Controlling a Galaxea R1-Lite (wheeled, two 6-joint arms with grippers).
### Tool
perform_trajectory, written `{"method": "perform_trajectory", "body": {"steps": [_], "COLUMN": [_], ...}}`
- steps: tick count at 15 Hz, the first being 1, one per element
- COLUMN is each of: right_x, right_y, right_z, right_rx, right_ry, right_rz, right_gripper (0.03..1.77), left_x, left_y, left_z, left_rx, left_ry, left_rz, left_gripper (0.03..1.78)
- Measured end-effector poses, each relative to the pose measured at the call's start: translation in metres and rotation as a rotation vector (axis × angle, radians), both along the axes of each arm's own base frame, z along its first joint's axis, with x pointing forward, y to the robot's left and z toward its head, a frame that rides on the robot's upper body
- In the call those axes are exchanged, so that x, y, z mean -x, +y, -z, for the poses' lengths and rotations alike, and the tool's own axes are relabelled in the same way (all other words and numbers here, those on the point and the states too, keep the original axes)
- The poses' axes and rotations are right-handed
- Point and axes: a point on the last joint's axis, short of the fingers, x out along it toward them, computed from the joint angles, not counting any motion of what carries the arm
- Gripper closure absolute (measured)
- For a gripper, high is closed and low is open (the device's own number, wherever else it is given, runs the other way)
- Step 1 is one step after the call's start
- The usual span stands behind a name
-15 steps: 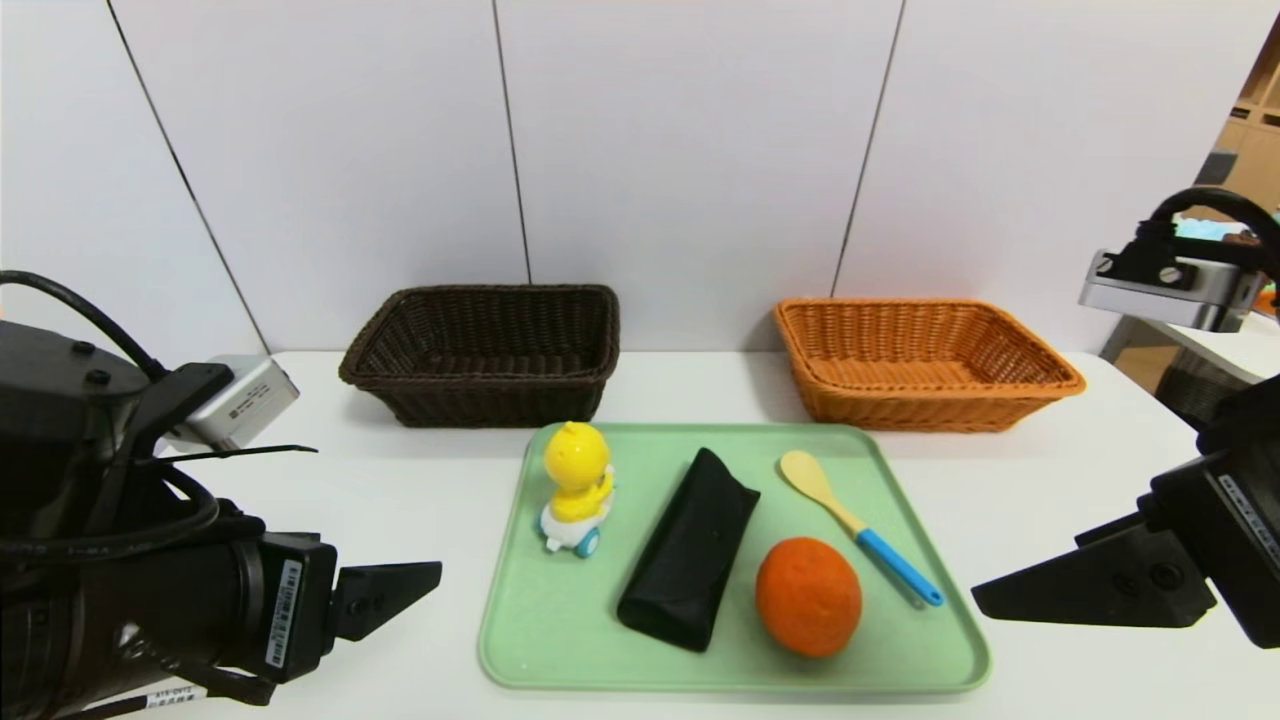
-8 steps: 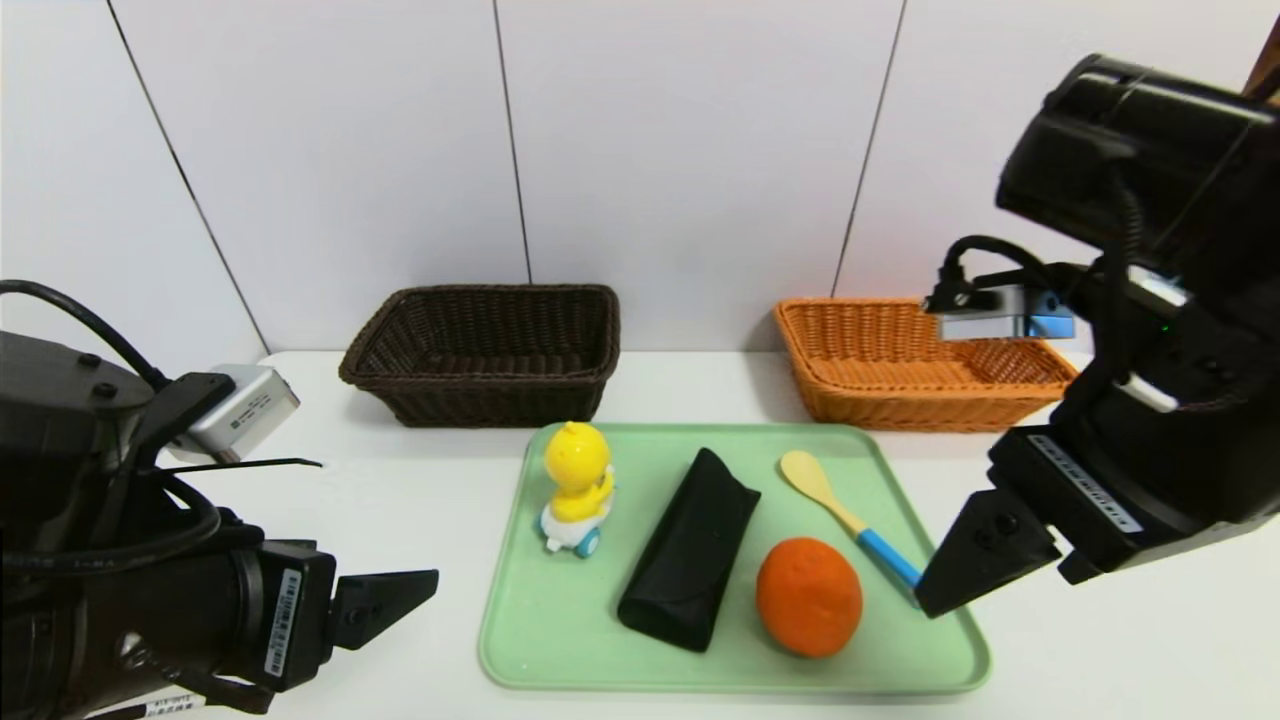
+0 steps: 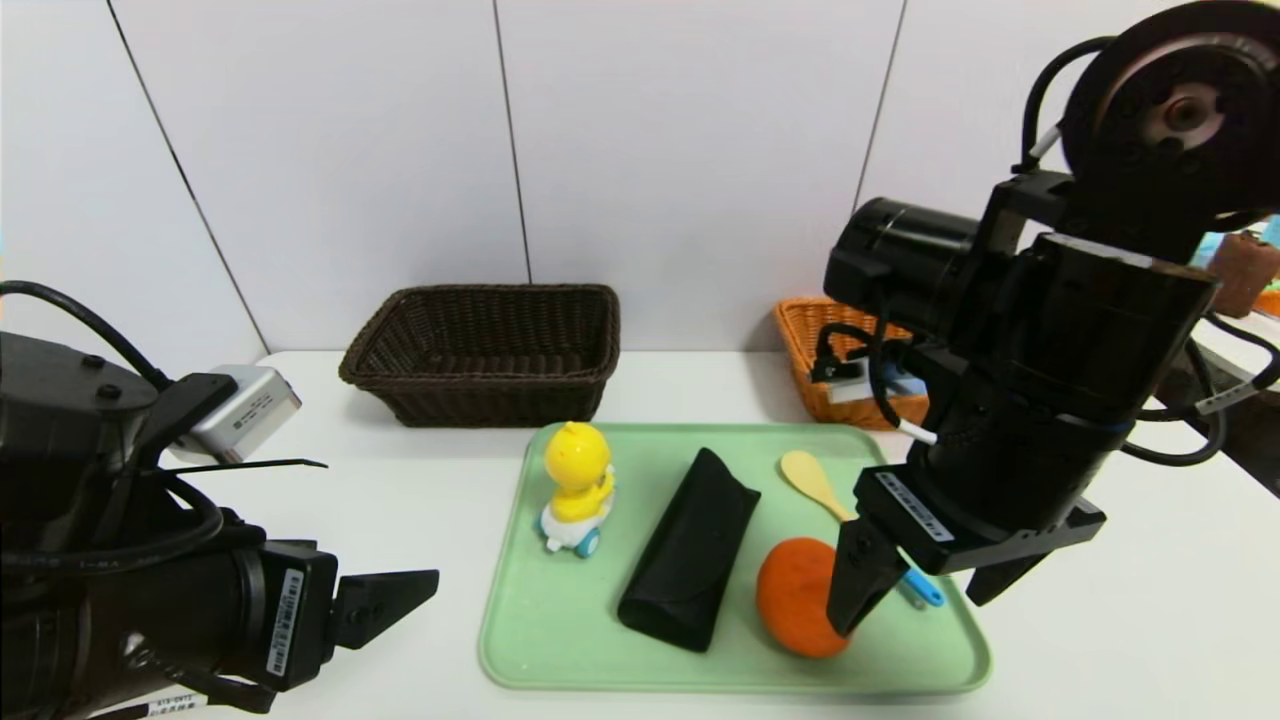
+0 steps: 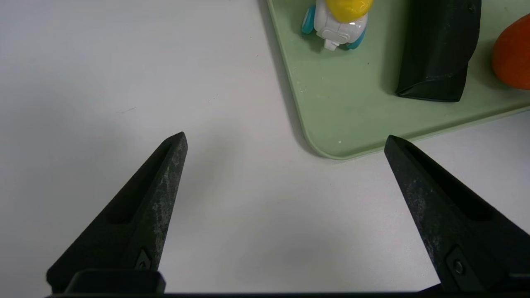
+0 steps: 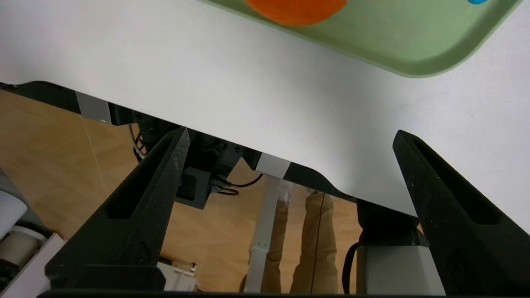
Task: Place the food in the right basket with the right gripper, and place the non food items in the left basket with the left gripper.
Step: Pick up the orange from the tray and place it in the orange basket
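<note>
The right gripper (image 3: 915, 600) had swung in from the table's right edge over the past second and tipped to point downward; it now hung over the right half of the green tray (image 3: 545, 640), where a moment before it had been off to the side, pointing down at a slant. Its fingers stood wide apart with nothing between them. One fingertip (image 3: 850, 615) showed in front of the orange (image 3: 790, 600), but I could not tell whether it touched the fruit or hung above it. The arm's bulk now hid most of the tan basket (image 3: 810, 340), leaving only its left corner visible.

Nothing on the tray had shifted. The orange sat at the tray's near right, just beside the blue-handled wooden spoon (image 3: 812, 478); the black pouch (image 3: 690, 550) lay slantwise in the middle, and the duck toy (image 3: 576, 485) stood at the far left corner. The dark basket (image 3: 480, 350) waited behind the tray, with nothing visible inside.

The left gripper (image 4: 285, 140) had not stirred, parked low over bare white table (image 4: 124, 62) by the tray's near left corner, fingers spread and holding nothing.

To my eye, the sorting had begun with the food: the right arm was lining up on the orange and would need to settle its fingers either side before closing. No item had yet reached a basket.
</note>
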Motion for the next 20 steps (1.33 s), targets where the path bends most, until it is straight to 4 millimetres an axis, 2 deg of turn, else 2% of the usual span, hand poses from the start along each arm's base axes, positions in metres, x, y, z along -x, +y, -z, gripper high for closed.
{"method": "perform_trajectory", "body": {"steps": [7, 20], "right_x": [-0.024, -0.046], "right_y": [0.018, 0.031], "right_z": [0.025, 0.057], "right_rx": [-0.005, 0.036], "right_ry": [-0.013, 0.005], "right_rz": [-0.038, -0.074], "right_gripper": [0.1, 0.1], "left_x": [0.0, 0.001], "left_y": [0.0, 0.001], "left_z": [-0.001, -0.002], "left_rx": [0.0, 0.003], "left_ry": [-0.002, -0.009], "left_rz": [0.001, 0.004], "left_gripper": [0.12, 0.12]}}
